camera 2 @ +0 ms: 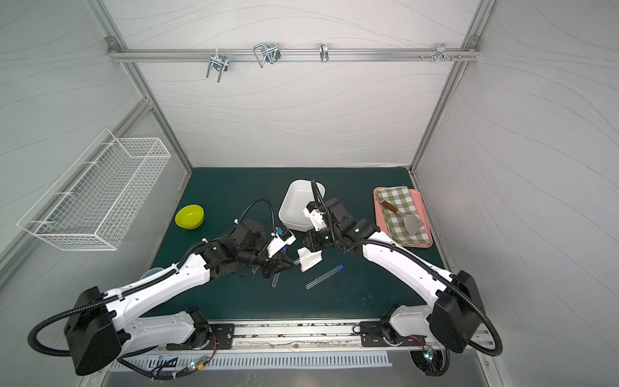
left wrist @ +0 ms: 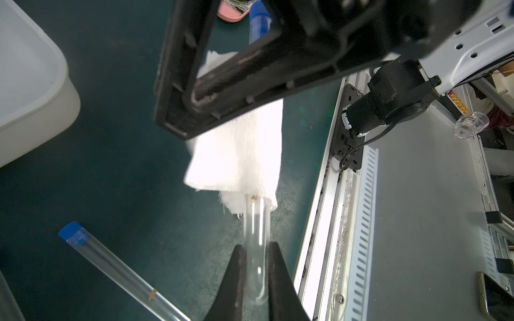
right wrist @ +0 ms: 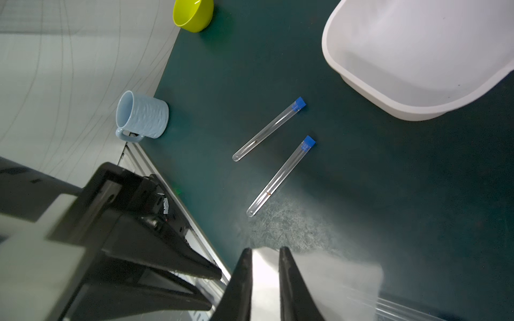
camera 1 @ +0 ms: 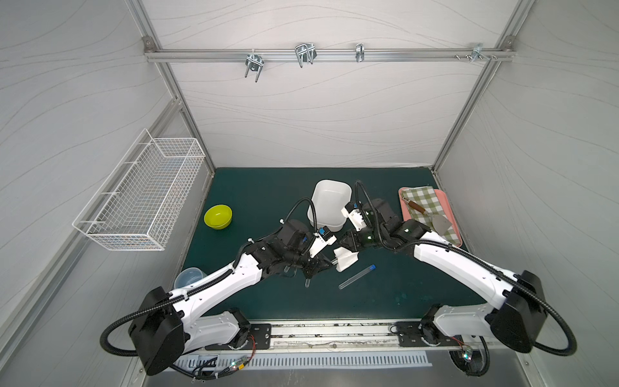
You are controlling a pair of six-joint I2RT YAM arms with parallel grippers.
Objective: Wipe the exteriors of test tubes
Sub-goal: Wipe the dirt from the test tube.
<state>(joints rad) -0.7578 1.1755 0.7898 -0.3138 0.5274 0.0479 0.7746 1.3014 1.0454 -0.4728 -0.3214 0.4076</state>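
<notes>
My left gripper (left wrist: pixel 256 247) is shut on the rounded end of a clear test tube (left wrist: pixel 256 230) and holds it above the green mat. A folded white cloth (left wrist: pixel 239 155) wraps the tube's middle, and the blue cap (left wrist: pixel 260 16) sticks out beyond it. My right gripper (right wrist: pixel 265 250) straddles the cloth (right wrist: pixel 319 275), jaws slightly parted. In both top views the grippers (camera 1: pixel 330 263) (camera 1: pixel 341 242) meet at the cloth (camera 1: pixel 346 259) at mid-mat. One loose tube (camera 1: pixel 356 277) lies just in front. Two more tubes (right wrist: pixel 269 129) (right wrist: pixel 281 176) lie side by side under the left arm.
A white tub (camera 1: pixel 330 204) stands just behind the grippers. A green bowl (camera 1: pixel 218 216) sits at the back left and a pale blue mug (right wrist: pixel 143 115) at the mat's left front edge. A pink tray (camera 1: pixel 407 214) with checked cloth and spatula is at the right. A wire basket (camera 1: pixel 140 194) hangs on the left wall.
</notes>
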